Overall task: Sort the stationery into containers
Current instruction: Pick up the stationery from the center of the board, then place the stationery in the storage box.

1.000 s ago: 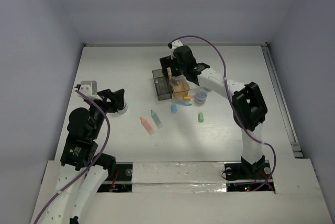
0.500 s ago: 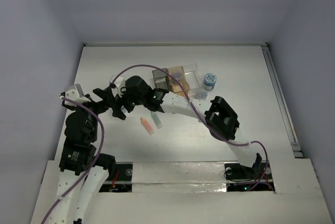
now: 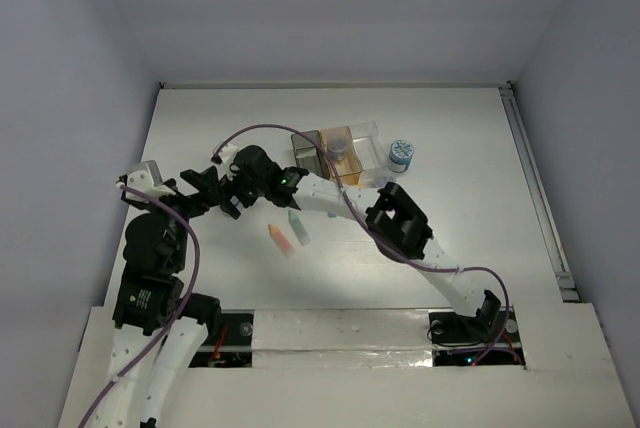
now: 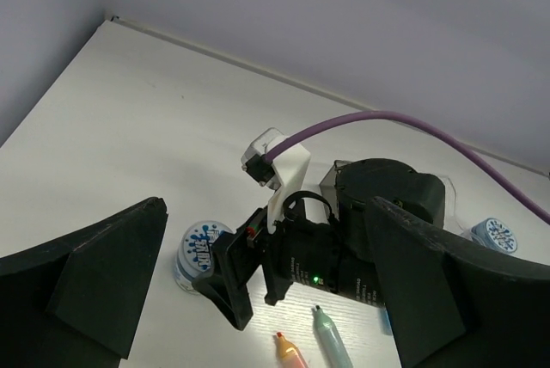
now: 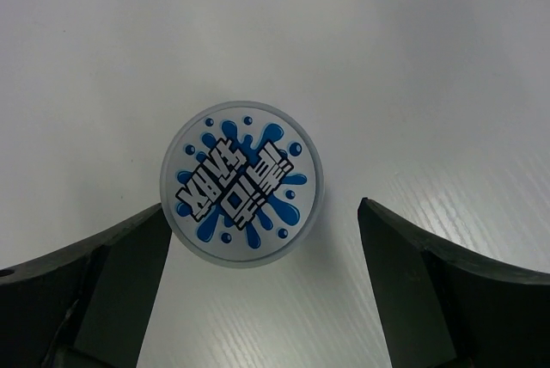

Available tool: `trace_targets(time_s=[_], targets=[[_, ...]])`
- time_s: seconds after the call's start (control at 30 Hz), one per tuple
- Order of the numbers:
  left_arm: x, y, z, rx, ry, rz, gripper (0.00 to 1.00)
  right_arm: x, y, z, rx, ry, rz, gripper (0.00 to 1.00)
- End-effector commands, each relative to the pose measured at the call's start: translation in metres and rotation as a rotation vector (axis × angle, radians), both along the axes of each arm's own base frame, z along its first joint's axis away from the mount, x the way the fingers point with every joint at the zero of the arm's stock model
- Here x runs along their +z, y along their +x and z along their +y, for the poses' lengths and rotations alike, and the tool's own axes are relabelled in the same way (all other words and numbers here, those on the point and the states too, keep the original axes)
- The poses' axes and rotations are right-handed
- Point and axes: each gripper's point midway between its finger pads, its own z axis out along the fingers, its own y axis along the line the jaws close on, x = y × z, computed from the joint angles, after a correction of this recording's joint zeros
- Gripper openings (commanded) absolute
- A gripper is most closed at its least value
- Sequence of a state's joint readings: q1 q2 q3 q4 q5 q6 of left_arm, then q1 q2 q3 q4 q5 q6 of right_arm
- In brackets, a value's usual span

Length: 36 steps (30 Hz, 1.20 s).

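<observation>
A round disc (image 5: 242,183) with a blue splash top lies flat on the white table. My right gripper (image 5: 262,209) hangs open over it, one finger on each side, not gripping. In the top view the right gripper (image 3: 231,202) reaches far left, close to my left gripper (image 3: 202,188). The left gripper (image 4: 266,213) is open and empty, facing the right wrist and the disc (image 4: 202,252). An orange stick (image 3: 279,239) and a green stick (image 3: 298,227) lie nearby. The containers are dark grey (image 3: 304,150), tan-orange (image 3: 345,160) and clear (image 3: 368,141).
A second disc (image 3: 401,155) stands on the table right of the clear box. Something round and purple-grey (image 3: 338,145) sits in the tan-orange box. The right arm (image 3: 400,223) crosses the middle of the table. A wall runs along the left edge.
The right arm swung from above the containers across to the left and now hovers over the disc there. The left gripper opened wide and drew back slightly.
</observation>
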<state>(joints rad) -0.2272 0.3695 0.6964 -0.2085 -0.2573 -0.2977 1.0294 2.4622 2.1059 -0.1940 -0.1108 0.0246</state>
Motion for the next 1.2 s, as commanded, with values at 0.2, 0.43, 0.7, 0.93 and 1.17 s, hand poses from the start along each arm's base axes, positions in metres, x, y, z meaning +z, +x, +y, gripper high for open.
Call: trace_targets(time_s=[0.2,0.43,0.7,0.93,1.17], targets=[[0.025,-0.003,-0.005,-0.035,-0.015,-0.079,0.99,0.061,0.012,0.025,-0.065,0.235,-0.068,0.46],[0.024,0.000,-0.012,-0.071,-0.006,-0.075,0.99,0.146,0.054,-0.021,-0.283,0.431,-0.159,0.39],[0.024,0.003,-0.024,-0.135,0.002,-0.081,0.99,0.161,0.122,-0.150,-0.503,0.469,-0.120,0.38],[0.021,0.006,-0.026,-0.143,0.004,-0.071,0.99,0.144,0.138,-0.201,-0.583,0.415,-0.122,0.38],[0.020,0.007,-0.028,-0.154,0.006,-0.066,0.99,0.137,0.143,-0.210,-0.598,0.374,-0.145,0.38]])
